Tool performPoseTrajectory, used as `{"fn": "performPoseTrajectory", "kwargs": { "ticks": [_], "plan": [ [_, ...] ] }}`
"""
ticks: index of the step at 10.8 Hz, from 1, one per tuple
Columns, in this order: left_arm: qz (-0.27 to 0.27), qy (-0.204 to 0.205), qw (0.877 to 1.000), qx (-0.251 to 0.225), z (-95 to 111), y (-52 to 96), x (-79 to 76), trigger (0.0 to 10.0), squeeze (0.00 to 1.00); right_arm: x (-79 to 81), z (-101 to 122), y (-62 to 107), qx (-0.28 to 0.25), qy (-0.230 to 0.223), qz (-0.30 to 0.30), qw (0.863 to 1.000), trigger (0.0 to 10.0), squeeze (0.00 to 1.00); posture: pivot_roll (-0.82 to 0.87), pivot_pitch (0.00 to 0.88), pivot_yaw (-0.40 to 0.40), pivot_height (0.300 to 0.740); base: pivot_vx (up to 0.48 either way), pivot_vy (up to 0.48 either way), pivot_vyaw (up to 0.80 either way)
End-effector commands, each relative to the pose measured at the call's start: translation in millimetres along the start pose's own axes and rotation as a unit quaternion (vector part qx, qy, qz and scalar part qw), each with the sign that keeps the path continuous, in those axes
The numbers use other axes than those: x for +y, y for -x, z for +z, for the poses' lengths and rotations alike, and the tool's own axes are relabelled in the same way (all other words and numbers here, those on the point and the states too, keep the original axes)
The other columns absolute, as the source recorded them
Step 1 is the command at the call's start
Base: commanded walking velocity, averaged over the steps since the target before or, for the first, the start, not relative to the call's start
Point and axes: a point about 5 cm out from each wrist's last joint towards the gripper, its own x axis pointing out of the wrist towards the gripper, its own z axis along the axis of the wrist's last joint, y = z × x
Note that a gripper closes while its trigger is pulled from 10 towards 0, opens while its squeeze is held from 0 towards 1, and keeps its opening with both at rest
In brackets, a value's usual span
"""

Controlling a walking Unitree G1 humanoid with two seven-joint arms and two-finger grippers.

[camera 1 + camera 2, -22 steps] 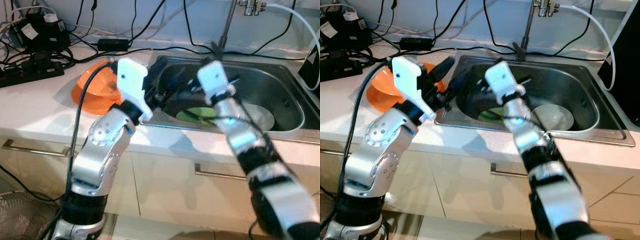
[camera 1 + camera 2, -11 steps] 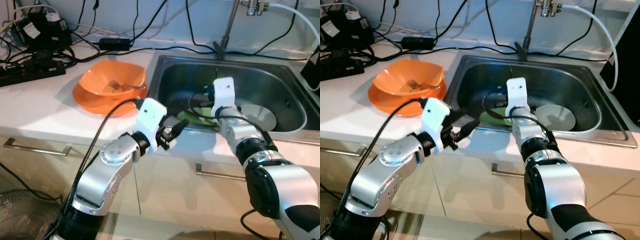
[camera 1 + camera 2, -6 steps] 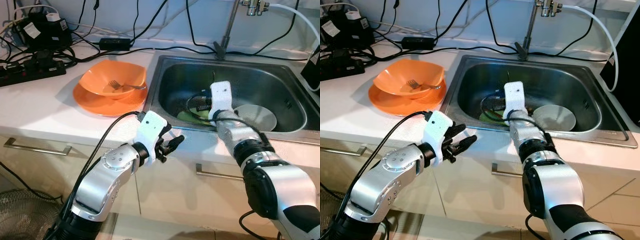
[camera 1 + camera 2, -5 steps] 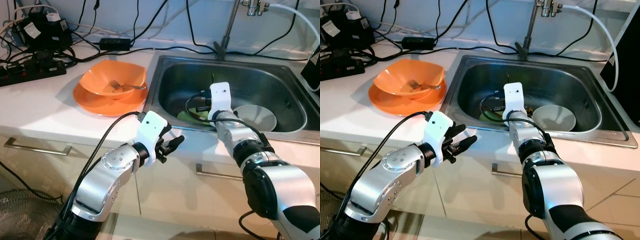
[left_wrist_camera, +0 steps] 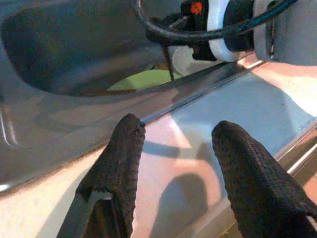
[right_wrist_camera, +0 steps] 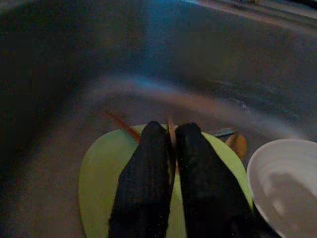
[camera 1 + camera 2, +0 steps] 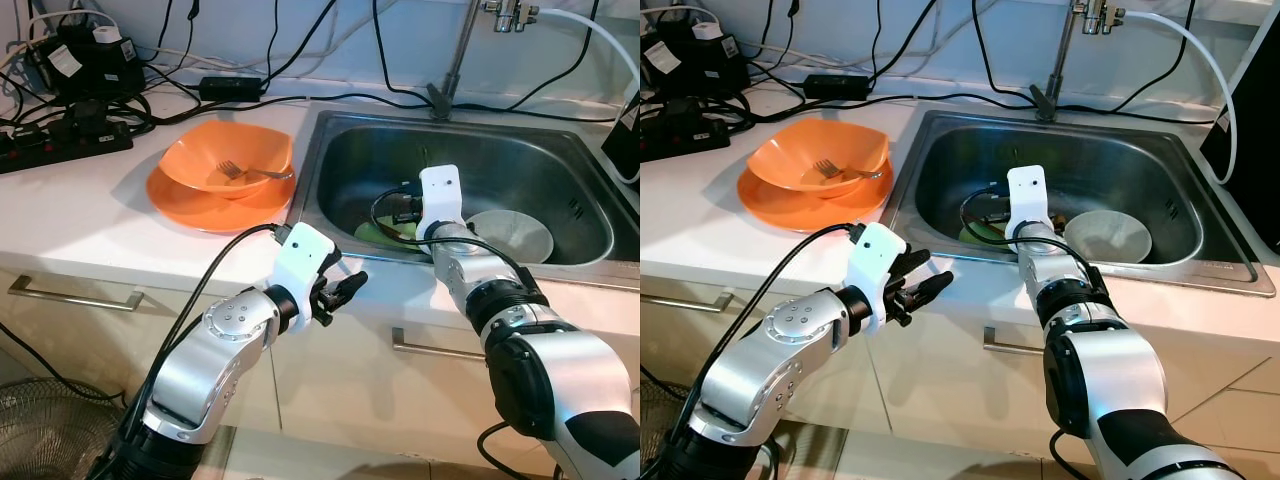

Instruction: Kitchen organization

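A steel sink (image 7: pixel 330 140) holds a light green plate (image 6: pixel 99 173) and a white bowl (image 7: pixel 515 235). My right gripper (image 6: pixel 171 130) reaches down over the green plate, shut on a thin brown stick (image 7: pixel 425 162) that pokes up past its wrist. A second brown stick (image 6: pixel 121 124) lies on the plate. My left gripper (image 5: pixel 179 126) hovers open and holding nothing over the counter's front edge, just outside the sink's near left corner. On the counter to the left, an orange bowl (image 7: pixel 225 165) with a fork (image 7: pixel 245 172) in it sits on an orange plate (image 7: pixel 190 205).
A tap (image 7: pixel 460 50) rises behind the sink. Power strips and tangled black cables (image 7: pixel 70 90) crowd the back left of the counter. A black object (image 7: pixel 1255 130) stands at the right edge. Cabinet handles (image 7: pixel 75 298) run below the counter, and a wire mesh thing (image 7: pixel 50 430) sits on the floor.
Both arms came down from above the sink. The left gripper dropped to the counter's front edge; the right sank into the sink, and a thin stick now stands above it.
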Motion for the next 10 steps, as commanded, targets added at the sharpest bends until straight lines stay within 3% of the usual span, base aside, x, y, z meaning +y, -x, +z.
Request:
{"fn": "performPoseTrajectory", "kwargs": {
  "ticks": [1, 2, 4, 6, 9, 10],
  "plan": [
    [0.004, -0.005, 1.000, -0.002, 2.6, 1.6, -0.2, 10.0, 0.00, 2.6, -14.7, 1.7, 0.025, 0.003, 0.004, 1.000, 10.0, 0.18, 0.30, 0.035, -0.019, 0.740, 0.000, 0.000, 0.00],
    [0.004, -0.005, 1.000, -0.001, 2.6, 1.4, -0.3, 10.0, 0.00, 2.5, -14.7, 1.7, 0.025, 0.004, 0.004, 1.000, 10.0, 0.00, 0.30, 0.035, -0.018, 0.740, 0.000, 0.000, 0.00],
    [0.004, -0.005, 1.000, -0.004, 3.4, 1.0, -0.5, 10.0, 0.00, 2.1, -11.1, 1.3, 0.018, 0.013, 0.004, 1.000, 10.0, 0.00, 0.30, 0.038, -0.019, 0.740, 0.000, 0.000, 0.00],
    [0.019, -0.024, 0.999, -0.011, 5.7, 0.3, 2.0, 10.0, 0.00, 1.6, 8.9, 0.0, -0.035, -0.001, 0.000, 0.999, 10.0, 0.00, 0.29, 0.045, -0.021, 0.740, 0.000, 0.000, 0.00],
    [0.101, -0.143, 0.983, -0.058, 23.2, 0.4, 18.1, 10.0, 0.00, 4.5, 51.1, 5.4, -0.179, -0.055, 0.031, 0.982, 10.0, 0.00, 0.28, 0.052, -0.019, 0.740, 0.000, 0.000, 0.00],
    [0.124, -0.215, 0.965, -0.079, 34.8, -0.3, 20.9, 10.0, 0.00, 5.1, 56.2, 9.7, -0.215, -0.065, 0.042, 0.974, 10.0, 0.00, 0.26, 0.055, -0.016, 0.740, 0.000, 0.000, 0.00]
  ]
}}
